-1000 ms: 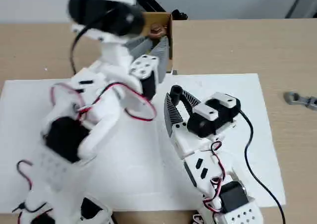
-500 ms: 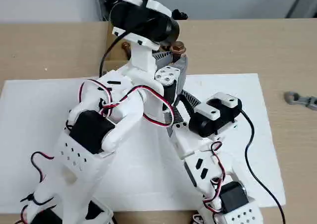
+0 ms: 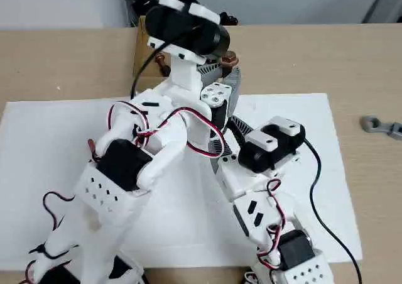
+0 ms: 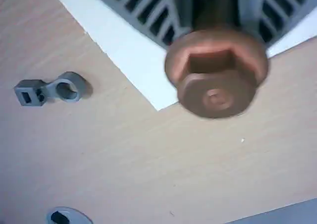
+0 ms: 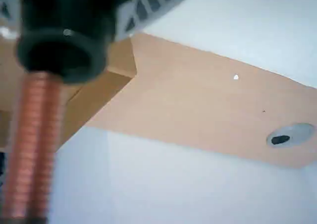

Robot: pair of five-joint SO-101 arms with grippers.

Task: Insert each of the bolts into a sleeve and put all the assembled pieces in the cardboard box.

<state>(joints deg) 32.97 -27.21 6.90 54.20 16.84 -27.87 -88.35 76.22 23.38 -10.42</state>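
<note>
- the bolt (image 4: 215, 75), copper with a broad head, is clenched between the grey ribbed fingers of the left gripper (image 4: 215, 16), its head sticking out past the fingertips.
- in the high view the bolt (image 3: 227, 60) is held up at the paper's far edge, near the box (image 3: 141, 45); the left gripper (image 3: 223, 83) points away from the arm's base.
- the sleeve (image 5: 64, 40), black and round, sits grasped at the tips of the right gripper (image 5: 99, 8).
- a copper threaded rod (image 5: 32, 144) runs out from the sleeve's rim; whether it belongs to the left gripper's bolt i cannot tell.
- the box (image 5: 99, 90) shows a corner just behind the sleeve.
- the right arm lies low over the paper (image 3: 50, 139), its front partly under the left arm.
- a grey wrench (image 3: 377, 125) lies on the bare table (image 3: 282, 58), well apart from the paper and both arms.
- a round grommet (image 5: 285, 136) sits in the table near its far edge.
</note>
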